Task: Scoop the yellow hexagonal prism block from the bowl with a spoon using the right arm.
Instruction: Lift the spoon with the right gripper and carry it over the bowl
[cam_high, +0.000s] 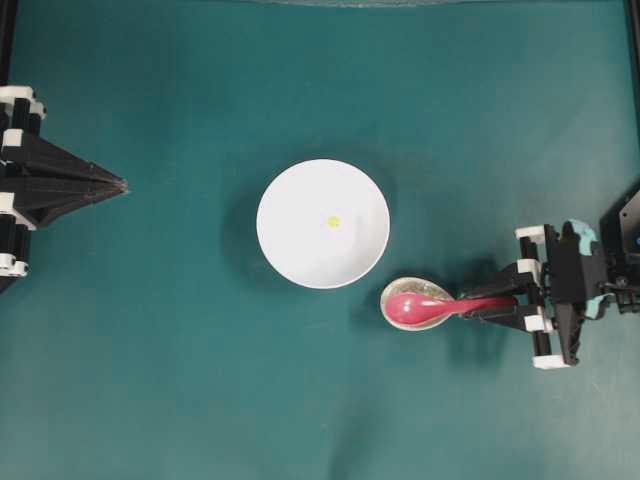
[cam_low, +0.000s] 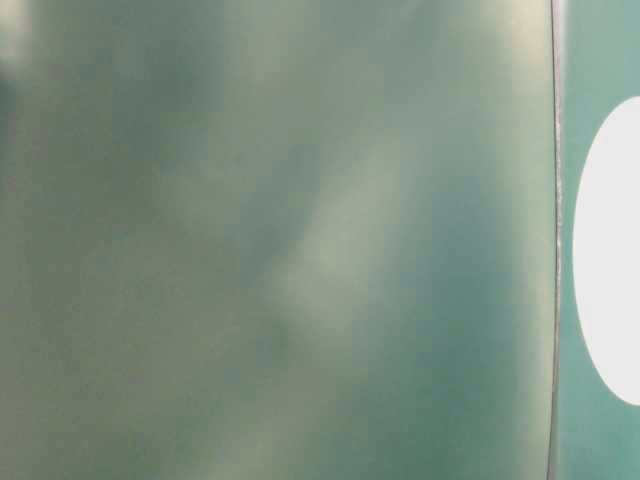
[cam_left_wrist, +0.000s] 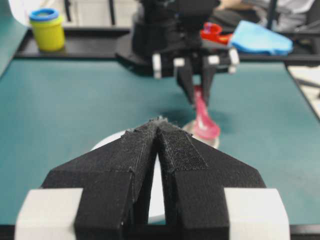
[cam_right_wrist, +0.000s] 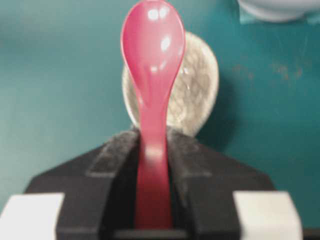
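The right gripper (cam_right_wrist: 152, 165) has its jaws closed narrowly on the handle of the spoon (cam_right_wrist: 152, 60), one pad on either side of the pink-red stem, so the spoon is held, with its deep oval end pointing straight out ahead of the fingers. That oval end sits over the speckled rest (cam_right_wrist: 192, 90), which shows behind and beside it; whether the spoon is touching the rest or just clear of it I cannot tell from these views. So the pick-up looks done, or all but done, and everything after it is left: carrying the spoon to the bowl, dipping in, and getting under the block. Out beyond the spoon tip and off to one side, as the overhead view shows it, the bowl (cam_high: 290, 250) stands near the rest but apart from it, and the yellow hexagonal prism block (cam_high: 333, 221) lies inside on the smooth white floor, a little off centre toward the gripper's side, untouched. Far across the table, well apart from all this, the left gripper (cam_left_wrist: 159, 125) has its black fingers pressed together and holds nothing.
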